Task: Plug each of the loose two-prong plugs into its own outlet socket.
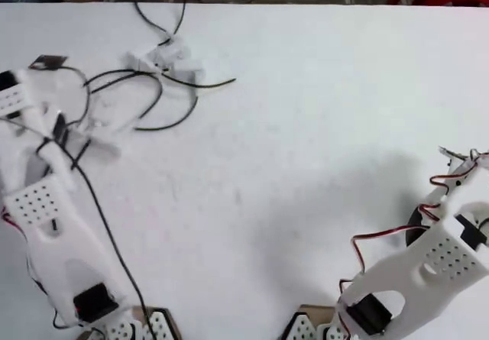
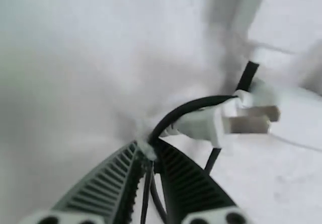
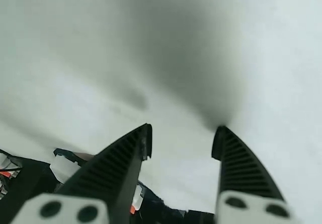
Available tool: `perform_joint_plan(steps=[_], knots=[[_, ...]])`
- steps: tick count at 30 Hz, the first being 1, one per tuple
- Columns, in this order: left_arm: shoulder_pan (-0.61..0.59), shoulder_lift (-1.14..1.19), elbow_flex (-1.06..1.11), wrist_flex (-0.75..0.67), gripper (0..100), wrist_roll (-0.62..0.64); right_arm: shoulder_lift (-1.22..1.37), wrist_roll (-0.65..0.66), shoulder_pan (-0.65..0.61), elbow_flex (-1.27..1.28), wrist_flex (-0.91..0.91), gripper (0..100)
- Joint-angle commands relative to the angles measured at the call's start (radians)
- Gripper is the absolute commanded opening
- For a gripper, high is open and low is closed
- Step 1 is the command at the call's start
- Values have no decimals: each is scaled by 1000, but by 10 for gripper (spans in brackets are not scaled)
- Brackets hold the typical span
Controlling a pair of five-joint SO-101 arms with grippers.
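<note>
Here, the left arm (image 1: 46,202) stretches from the lower left edge of the high view up into the tangle of black cables (image 1: 145,95) in the upper left. The left gripper (image 2: 148,151) is pressed closed on a black cable (image 2: 186,108), just behind the white two-prong plug (image 2: 206,126), whose prongs (image 2: 251,119) are bare.

The right arm (image 1: 435,260) sits folded in the lower right corner, cut off by the frame edge. The right gripper (image 3: 183,138) is wide open and holds nothing.

A broad stretch of white table (image 1: 306,141) lies between the arms. The white pieces (image 1: 164,56) among the cables are washed out, so I cannot tell plugs from sockets in the high view.
</note>
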Motion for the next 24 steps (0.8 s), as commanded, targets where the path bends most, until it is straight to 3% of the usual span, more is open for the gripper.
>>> perform_joint_plan(steps=[1, 8, 13, 19, 24], knots=[[-73, -15, -44, -3, 37, -144, -19, -3, -30, -11, 12, 199], [-108, -21, -55, -12, 286, -149, -19, -3, -28, -11, 13, 199], [-107, -28, -158, -29, 286, -147, -19, -3, -25, -11, 13, 199], [-81, -18, -428, 83, 286, -112, -19, -3, -27, -11, 13, 199], [-54, -15, -430, 89, 286, -31, -19, -3, -22, -11, 13, 199]])
